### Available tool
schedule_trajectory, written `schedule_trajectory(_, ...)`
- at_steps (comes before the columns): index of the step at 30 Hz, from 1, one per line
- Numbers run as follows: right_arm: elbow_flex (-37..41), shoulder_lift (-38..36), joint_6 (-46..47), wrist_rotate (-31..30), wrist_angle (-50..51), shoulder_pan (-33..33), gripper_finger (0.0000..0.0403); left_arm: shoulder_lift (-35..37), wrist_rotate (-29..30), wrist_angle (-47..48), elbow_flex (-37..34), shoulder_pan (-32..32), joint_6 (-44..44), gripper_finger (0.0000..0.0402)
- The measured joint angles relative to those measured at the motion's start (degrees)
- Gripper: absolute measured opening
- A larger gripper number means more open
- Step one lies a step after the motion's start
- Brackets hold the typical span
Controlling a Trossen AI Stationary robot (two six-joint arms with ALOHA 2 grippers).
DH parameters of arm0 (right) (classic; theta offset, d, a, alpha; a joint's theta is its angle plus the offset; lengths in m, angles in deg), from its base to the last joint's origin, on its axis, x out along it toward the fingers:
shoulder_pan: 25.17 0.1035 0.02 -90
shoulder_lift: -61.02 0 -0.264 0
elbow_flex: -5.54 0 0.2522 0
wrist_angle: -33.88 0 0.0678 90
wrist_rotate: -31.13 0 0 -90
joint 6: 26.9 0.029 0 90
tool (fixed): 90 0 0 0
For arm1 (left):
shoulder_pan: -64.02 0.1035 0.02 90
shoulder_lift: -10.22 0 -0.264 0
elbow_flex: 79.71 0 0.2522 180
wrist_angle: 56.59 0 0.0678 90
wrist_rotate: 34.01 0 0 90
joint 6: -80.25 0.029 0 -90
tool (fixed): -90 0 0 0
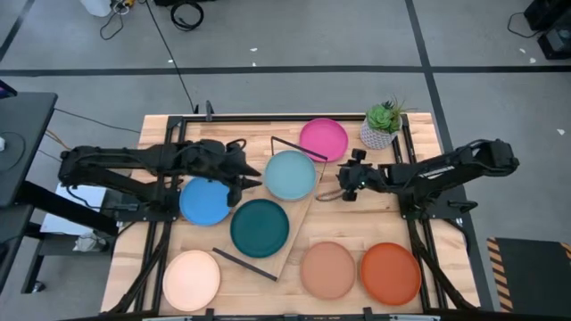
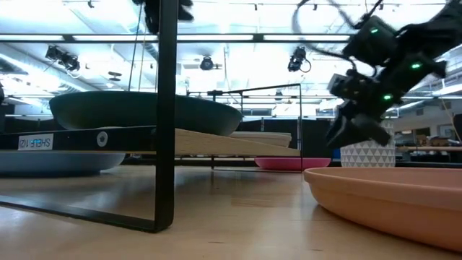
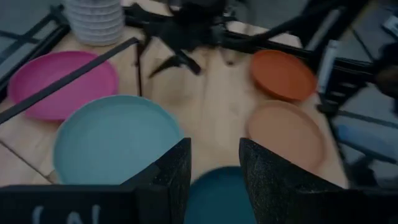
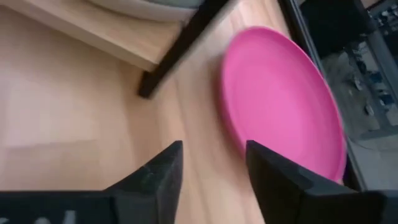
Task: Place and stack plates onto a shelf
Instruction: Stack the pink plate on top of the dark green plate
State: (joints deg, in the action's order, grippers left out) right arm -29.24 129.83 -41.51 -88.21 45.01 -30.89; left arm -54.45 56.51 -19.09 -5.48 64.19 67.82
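Note:
The shelf [image 1: 299, 209], a light-wood board with black wire end frames, lies slantwise mid-table. On it rest the light blue plate [image 1: 290, 175] and the dark teal plate [image 1: 260, 227]. The bright blue plate [image 1: 205, 201] lies on the table beside the shelf's left edge. The magenta plate [image 1: 323, 139] lies at the far side. My left gripper [image 1: 245, 174] hovers open between the bright blue and light blue plates. My right gripper [image 1: 343, 183] is open just right of the shelf, near the magenta plate [image 4: 283, 106]. A grey-beige plate shows beneath the light blue plate.
Along the near edge lie the pale cream plate [image 1: 191, 279], the tan plate [image 1: 327, 269] and the orange-red plate [image 1: 390, 273]. A small potted plant [image 1: 382, 125] stands at the far right beside the magenta plate. The shelf's black wire frame [image 2: 166, 108] stands close in the low view.

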Motion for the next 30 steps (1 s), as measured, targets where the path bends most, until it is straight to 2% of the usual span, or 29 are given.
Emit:
schedule_trajectory(6,-1.6,1.4,-3.8,1.5,-1.5,-3.1,0.0224,2.4,-0.2,0.7,3.5,-4.3,1.6,0.0141)
schedule_trajectory(12,-1.5,-1.9,-5.6,2.7,-0.7,-3.1,0.0224,4.6,2.4,3.9,4.4,-6.8,1.7,0.0141)
schedule_trajectory(16,-1.5,-6.6,-1.3,5.3,0.3,-3.1,0.0217,5.2,3.1,6.2,4.3,-6.9,0.8,0.0141)
schedule_trajectory(20,-4.4,-10.1,2.6,5.7,9.3,-4.1,0.0209,5.2,3.1,7.0,4.3,-6.9,-0.3,0.0141)
schedule_trajectory(24,-7.4,-9.4,3.9,5.8,16.9,-6.5,0.0203,5.2,3.3,7.0,4.3,-6.9,-0.1,0.0141)
schedule_trajectory(30,-9.9,-7.6,1.9,17.3,16.3,-16.1,0.0201,5.2,3.9,8.1,4.3,-6.8,-0.4,0.0141)
